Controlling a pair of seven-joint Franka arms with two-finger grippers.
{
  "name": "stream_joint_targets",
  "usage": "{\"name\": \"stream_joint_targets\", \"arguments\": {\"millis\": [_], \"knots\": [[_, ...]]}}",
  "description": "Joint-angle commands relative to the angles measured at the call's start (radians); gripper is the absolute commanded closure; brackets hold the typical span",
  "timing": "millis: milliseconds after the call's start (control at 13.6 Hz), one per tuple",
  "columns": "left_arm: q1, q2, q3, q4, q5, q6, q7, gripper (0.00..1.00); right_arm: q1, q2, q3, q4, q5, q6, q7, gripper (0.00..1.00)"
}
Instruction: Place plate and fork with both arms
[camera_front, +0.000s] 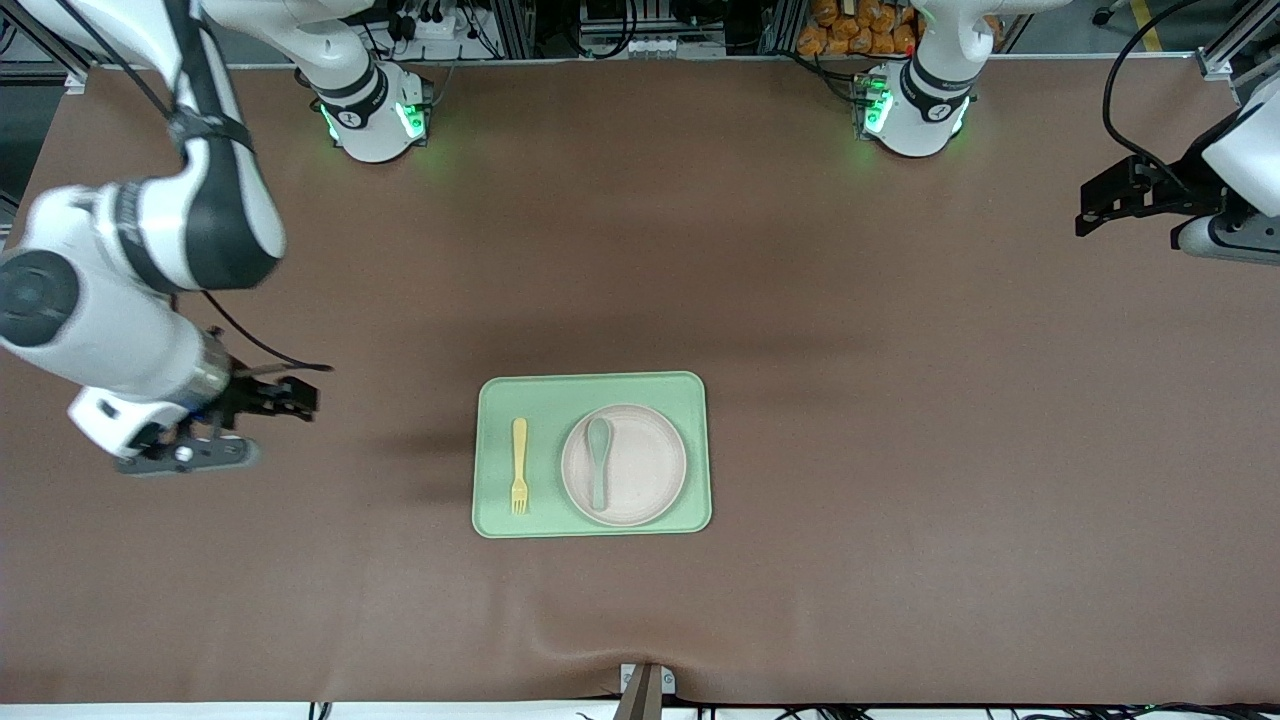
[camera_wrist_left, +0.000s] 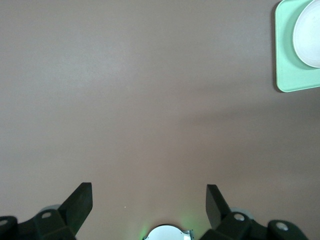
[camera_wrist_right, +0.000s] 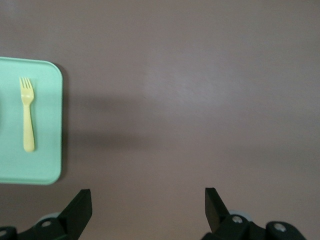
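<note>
The off-white plate (camera_front: 655, 470) lies on the pale green tray (camera_front: 495, 400) in the middle of the table, with a muted green spoon (camera_front: 598, 462) lying on it. The pale yellow fork (camera_front: 519, 465) lies on the tray beside the plate, toward the right arm's end. My right gripper (camera_front: 303, 398) is open and empty over bare table, apart from the tray. My left gripper (camera_front: 1086, 208) is open and empty over the table's left-arm end. The right wrist view (camera_wrist_right: 148, 200) shows the fork (camera_wrist_right: 27, 112) on the tray (camera_wrist_right: 47, 155). The left wrist view (camera_wrist_left: 149, 200) shows a tray corner (camera_wrist_left: 287, 65) and the plate's edge (camera_wrist_left: 309, 35).
The brown table mat (camera_front: 900, 450) spreads wide around the tray. The two arm bases (camera_front: 375, 115) (camera_front: 915, 110) glow green along the edge farthest from the front camera. A small bracket (camera_front: 645, 685) sits at the nearest edge.
</note>
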Motion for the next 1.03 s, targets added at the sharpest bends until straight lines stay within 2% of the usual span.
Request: {"name": "stream_joint_targets", "arguments": {"millis": [0,295,589,736,957], "knots": [[-0.001,-0.008,-0.023,-0.008,0.036,-0.007,-0.005,0.0,-0.049,-0.104,0.02,-0.029,0.023,-0.076,-0.044,0.0],[-0.002,-0.002,-0.046,-0.006,0.031,0.055,-0.03,0.0,-0.079,-0.221,0.021,-0.054,0.047,-0.177,-0.054,0.0],[0.012,0.039,-0.051,-0.009,0.025,0.083,-0.13,0.0,-0.116,-0.36,0.049,-0.169,0.047,-0.185,-0.055,0.0],[0.025,0.038,-0.045,-0.012,0.025,0.083,-0.128,0.0,-0.139,-0.385,0.075,-0.171,0.047,-0.219,-0.055,0.0],[0.041,0.033,-0.045,-0.019,0.03,0.083,-0.124,0.0,-0.142,-0.382,0.075,-0.142,0.045,-0.222,-0.054,0.0]]}}
